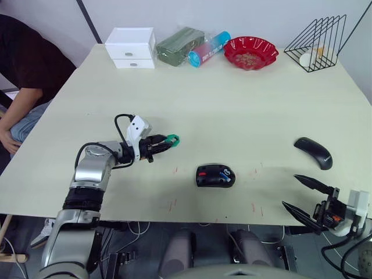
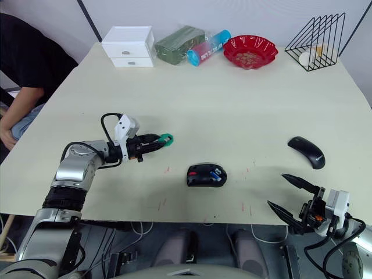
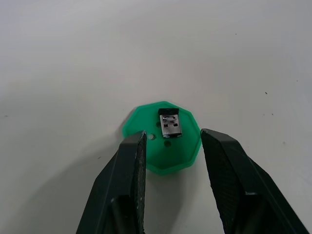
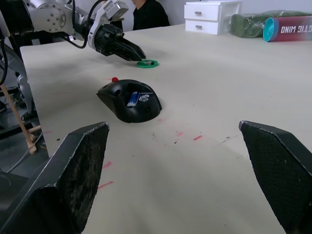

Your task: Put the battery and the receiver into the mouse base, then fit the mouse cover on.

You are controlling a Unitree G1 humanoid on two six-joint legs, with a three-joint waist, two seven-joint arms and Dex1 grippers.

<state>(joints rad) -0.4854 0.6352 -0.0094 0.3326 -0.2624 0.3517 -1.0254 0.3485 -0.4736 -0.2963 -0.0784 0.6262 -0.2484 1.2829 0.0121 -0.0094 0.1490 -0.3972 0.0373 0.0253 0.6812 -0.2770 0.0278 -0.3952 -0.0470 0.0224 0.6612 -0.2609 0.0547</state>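
Your left gripper [image 3: 170, 146] is low over the tabletop [image 1: 232, 99], at a small green disc [image 3: 163, 137]. Its two black fingers [image 3: 131, 170] are a little apart, one on each side of the near edge of the disc. They hold nothing. The receiver [image 3: 170, 123] lies on top of the green disc, just past the fingertips. It is a tiny silver and black piece.

The mouse base [image 1: 215, 175] sits near the middle of the tabletop, toward the near edge, well apart from the green disc. It is black with red parts inside. The battery [image 4: 134, 99] is already lying in the mouse base; you can see its blue body in the open top.

The mouse cover [image 1: 313, 153] lies by itself to the right of the mouse base, well apart from it. It is a smooth black shell.

Your right gripper [image 1: 302, 195] is at the near right edge of the tabletop, near the mouse cover. Its fingers are spread wide and hold nothing.

At the far side of the tabletop there is a white drawer box [image 1: 131, 47], a green pack [image 1: 179, 45], a blue and pink can [image 1: 208, 49] lying down, a red bowl [image 1: 251, 52] and a black wire rack [image 1: 318, 43]. A person [image 1: 26, 75] sits at the far left corner.
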